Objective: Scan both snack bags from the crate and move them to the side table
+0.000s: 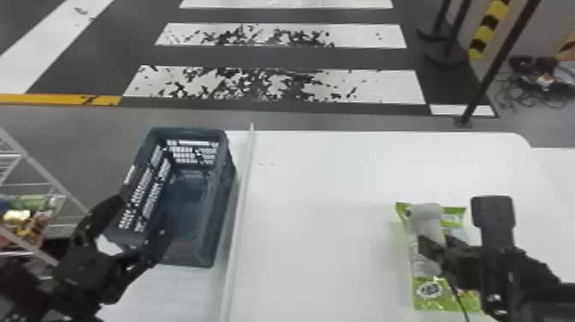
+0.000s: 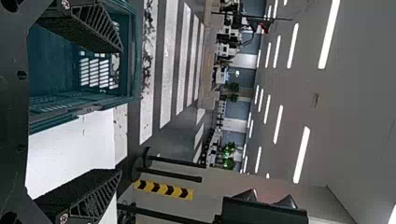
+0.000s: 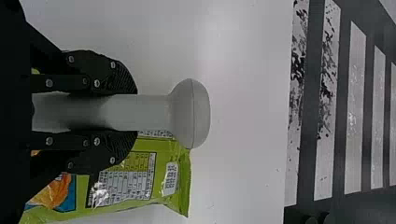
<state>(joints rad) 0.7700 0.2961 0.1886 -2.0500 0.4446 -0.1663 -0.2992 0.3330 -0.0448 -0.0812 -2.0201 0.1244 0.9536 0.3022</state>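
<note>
Over the right part of the white table, my right gripper (image 1: 443, 248) is shut on the grey scanner (image 1: 427, 218), above a green snack bag (image 1: 447, 295). In the right wrist view the right gripper (image 3: 123, 112) has its pads against both sides of the scanner's handle (image 3: 144, 112), whose rounded head (image 3: 191, 113) points away; the bag (image 3: 135, 175) lies beneath and beside it. My left gripper (image 1: 132, 235) is at the near left end of the dark crate (image 1: 224, 201). The left wrist view shows the left gripper (image 2: 119, 112) open, its fingers wide apart, with the crate (image 2: 133, 56) beyond.
A pale raised strip (image 1: 239, 205) runs along the table (image 1: 325, 240) just right of the crate. A wire rack (image 1: 38, 171) with colourful packages stands at the left edge. Black posts (image 1: 500, 60) rise from the floor behind the table.
</note>
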